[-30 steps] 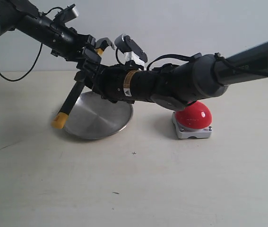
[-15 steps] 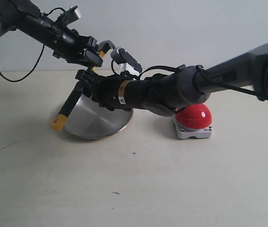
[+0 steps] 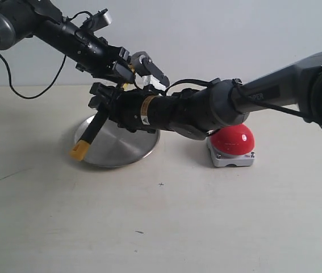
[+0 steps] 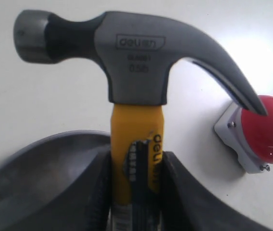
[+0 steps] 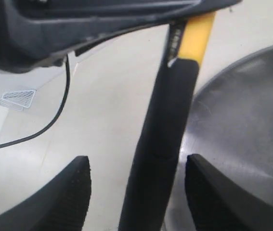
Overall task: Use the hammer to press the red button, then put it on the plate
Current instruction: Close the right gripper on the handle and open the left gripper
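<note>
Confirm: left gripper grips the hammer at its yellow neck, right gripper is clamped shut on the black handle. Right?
Not quite. The right gripper is open, not clamped: the right wrist view shows its fingers standing apart on either side of the black handle of the hammer. The left gripper does grip the yellow neck.

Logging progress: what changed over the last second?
The right gripper moved lower; its open jaws sit either side of the hammer. The left gripper, clamped on the yellow neck, drifted slightly right with it. The plate and button stayed put.
</note>
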`<act>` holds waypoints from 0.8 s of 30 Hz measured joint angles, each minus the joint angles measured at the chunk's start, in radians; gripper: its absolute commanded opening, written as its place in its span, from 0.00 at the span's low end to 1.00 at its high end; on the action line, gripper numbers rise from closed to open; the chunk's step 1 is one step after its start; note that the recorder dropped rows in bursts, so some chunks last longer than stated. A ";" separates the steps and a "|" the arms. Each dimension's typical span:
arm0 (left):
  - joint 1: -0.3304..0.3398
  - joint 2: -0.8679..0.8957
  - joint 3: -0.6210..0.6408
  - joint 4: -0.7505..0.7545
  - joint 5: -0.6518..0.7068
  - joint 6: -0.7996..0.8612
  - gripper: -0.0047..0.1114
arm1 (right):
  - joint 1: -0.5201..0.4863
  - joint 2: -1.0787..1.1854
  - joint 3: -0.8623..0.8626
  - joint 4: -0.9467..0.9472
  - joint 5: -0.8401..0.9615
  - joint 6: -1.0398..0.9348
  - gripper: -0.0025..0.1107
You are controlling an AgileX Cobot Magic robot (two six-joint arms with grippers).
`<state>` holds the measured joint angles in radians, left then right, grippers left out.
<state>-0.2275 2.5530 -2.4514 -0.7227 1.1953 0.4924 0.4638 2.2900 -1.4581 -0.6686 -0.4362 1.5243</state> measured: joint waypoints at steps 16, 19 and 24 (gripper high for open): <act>-0.021 -0.068 0.000 0.008 0.000 0.034 0.04 | 0.000 0.059 -0.020 0.043 -0.106 0.055 0.52; -0.026 -0.068 0.000 0.008 0.000 0.034 0.04 | 0.000 0.065 -0.039 0.040 -0.106 0.057 0.52; -0.039 -0.068 0.000 0.008 0.000 0.034 0.04 | 0.000 0.066 -0.059 0.036 -0.104 0.059 0.52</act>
<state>-0.2669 2.4850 -2.4514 -0.7149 1.1949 0.5268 0.4638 2.3563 -1.5166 -0.6327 -0.5398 1.5834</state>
